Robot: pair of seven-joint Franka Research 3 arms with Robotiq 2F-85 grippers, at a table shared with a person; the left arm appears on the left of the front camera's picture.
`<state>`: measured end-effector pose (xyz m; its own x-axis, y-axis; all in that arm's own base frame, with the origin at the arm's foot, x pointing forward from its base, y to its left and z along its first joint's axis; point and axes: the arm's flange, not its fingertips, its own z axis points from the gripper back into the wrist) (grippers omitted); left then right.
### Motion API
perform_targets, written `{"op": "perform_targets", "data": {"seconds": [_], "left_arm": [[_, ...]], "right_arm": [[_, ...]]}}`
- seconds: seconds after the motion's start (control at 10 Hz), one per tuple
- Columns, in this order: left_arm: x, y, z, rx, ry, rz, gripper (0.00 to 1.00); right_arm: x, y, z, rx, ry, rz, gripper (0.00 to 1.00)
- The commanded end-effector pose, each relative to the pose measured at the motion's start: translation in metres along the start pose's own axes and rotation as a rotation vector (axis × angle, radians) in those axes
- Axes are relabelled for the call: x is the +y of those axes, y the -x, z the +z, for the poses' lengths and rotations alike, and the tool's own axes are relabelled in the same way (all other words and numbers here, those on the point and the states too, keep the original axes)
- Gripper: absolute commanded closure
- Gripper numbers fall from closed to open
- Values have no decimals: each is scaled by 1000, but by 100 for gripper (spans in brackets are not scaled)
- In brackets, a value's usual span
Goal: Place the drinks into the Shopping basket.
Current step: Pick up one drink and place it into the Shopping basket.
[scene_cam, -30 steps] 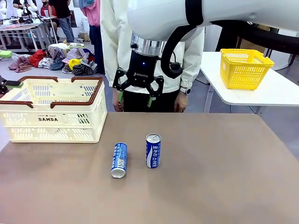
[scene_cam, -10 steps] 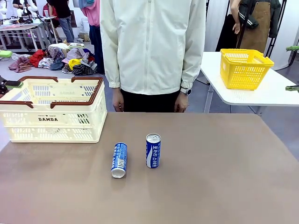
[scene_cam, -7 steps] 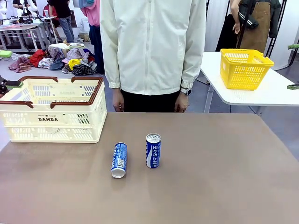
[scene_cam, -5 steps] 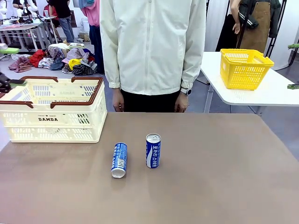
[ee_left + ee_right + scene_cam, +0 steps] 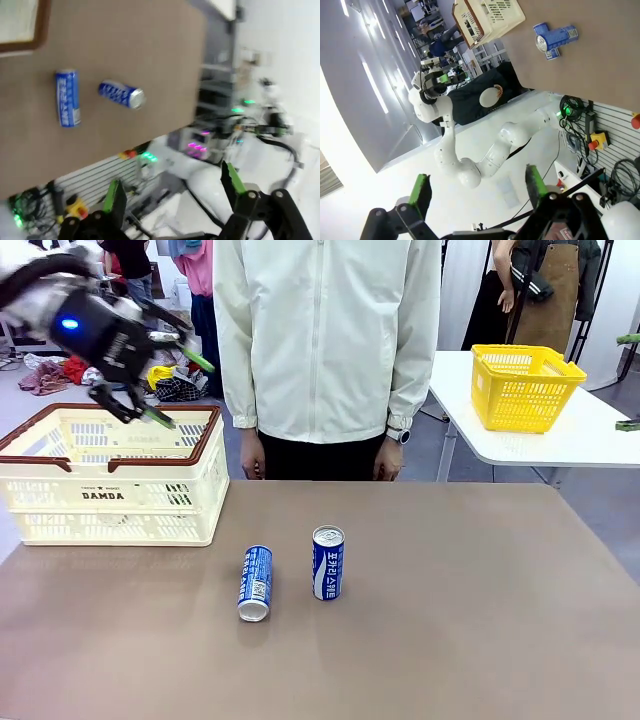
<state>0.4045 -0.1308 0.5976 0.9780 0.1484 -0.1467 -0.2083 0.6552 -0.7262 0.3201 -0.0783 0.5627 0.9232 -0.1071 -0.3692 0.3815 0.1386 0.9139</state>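
1. Above the basket (image 5: 110,495), over its far right corner: left gripper (image 5: 188,392), fingers (image 5: 114,199) spread wide, nothing between them.
2. Well apart from the basket, high off the table (image 5: 450,630): right gripper (image 5: 477,186), likewise wide and empty.
3. Right of the basket and nearer the robot's side, well clear of its wall: two cans on the table, near each other without touching.
4. Lying can (image 5: 255,583), the closer one to the basket: long axis flat on the table, running almost straight from the robot's side to the person's, a silver end facing the robot. Top or bottom, cannot tell.
5. Standing can (image 5: 328,562), farther right of the basket: long axis vertical, silver top up.
6. Step in hand, by judgement: bring the left gripper off the basket and down to a can, likely the lying one.
7. Turn the wrist so the fingers straddle the can across its long axis, then descend over its middle.
8. Close evenly on the round sides, since a one-sided touch probably rolls it toward or away from the basket.
9. Keep clear of the standing can, which looks easy to topple.
10. Lift above the basket's top edge before lowering inside.
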Motion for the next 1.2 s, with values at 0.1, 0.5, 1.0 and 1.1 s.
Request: {"op": "perform_targets", "data": {"seconds": [0.1,0.5,1.0,1.1], "left_arm": [[-11,-16,-47,58,-393,-19,0],[-7,-11,-81,-10,-503,-107,0],[1,-13,-83,-19,-521,-133,0],[7,-20,-82,-19,-443,-103,0]], "right_arm": [[5,0,3,11,-13,4,0],[5,0,3,11,-13,4,0],[5,0,3,11,-13,4,0],[5,0,3,11,-13,4,0]]}}
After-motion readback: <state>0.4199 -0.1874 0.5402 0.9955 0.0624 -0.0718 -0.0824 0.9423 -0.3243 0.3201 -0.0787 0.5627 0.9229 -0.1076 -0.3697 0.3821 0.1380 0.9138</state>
